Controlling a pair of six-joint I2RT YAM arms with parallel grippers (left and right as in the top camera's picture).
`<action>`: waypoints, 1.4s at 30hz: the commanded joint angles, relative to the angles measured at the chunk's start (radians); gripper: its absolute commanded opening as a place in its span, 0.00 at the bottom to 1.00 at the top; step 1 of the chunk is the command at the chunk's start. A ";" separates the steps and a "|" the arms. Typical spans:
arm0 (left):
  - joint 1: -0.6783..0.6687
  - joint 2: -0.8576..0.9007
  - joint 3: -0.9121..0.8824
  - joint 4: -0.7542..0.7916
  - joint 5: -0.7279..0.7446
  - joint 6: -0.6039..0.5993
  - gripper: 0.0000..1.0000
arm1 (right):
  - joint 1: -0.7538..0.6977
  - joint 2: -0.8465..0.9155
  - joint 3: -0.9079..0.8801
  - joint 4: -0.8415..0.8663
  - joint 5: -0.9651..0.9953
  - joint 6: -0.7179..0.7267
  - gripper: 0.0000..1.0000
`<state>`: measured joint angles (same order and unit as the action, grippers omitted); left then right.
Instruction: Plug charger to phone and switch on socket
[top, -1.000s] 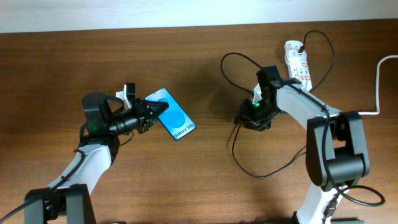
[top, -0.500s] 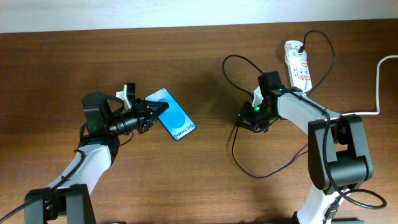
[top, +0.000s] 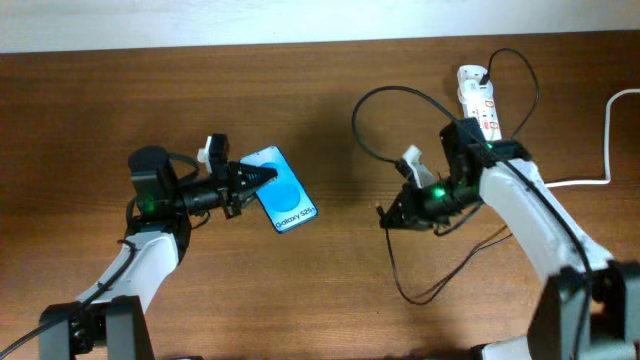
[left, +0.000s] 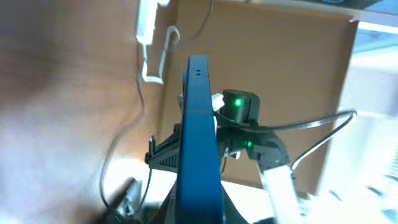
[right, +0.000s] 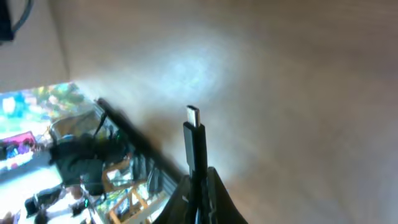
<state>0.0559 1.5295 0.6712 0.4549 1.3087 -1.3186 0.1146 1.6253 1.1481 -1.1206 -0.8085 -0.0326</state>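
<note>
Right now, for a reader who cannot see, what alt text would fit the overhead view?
The left claw holds the blue-screened phone by one long side, and the right claw holds the plug end of the thin black charger cable, aimed toward the phone with a gap between them. The white power strip lies near the far edge of the brown table.

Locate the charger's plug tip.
In the right wrist view the charger's plug tip sticks out of the right tool; overhead, that tool sits right of centre, apart from the phone.
</note>
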 joint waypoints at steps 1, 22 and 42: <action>0.007 -0.015 0.041 0.009 0.267 -0.259 0.00 | -0.004 -0.080 0.006 -0.128 -0.110 -0.162 0.04; 0.003 -0.020 0.040 0.203 0.036 0.055 0.00 | 0.018 -0.087 0.005 -0.424 -0.423 -0.442 0.04; 0.003 -0.020 0.040 0.208 0.103 -0.005 0.00 | 0.306 -0.080 0.005 -0.024 -0.462 -0.279 0.05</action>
<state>0.0555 1.5276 0.6907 0.6529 1.3811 -1.3064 0.4160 1.5528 1.1481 -1.2076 -1.2869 -0.4423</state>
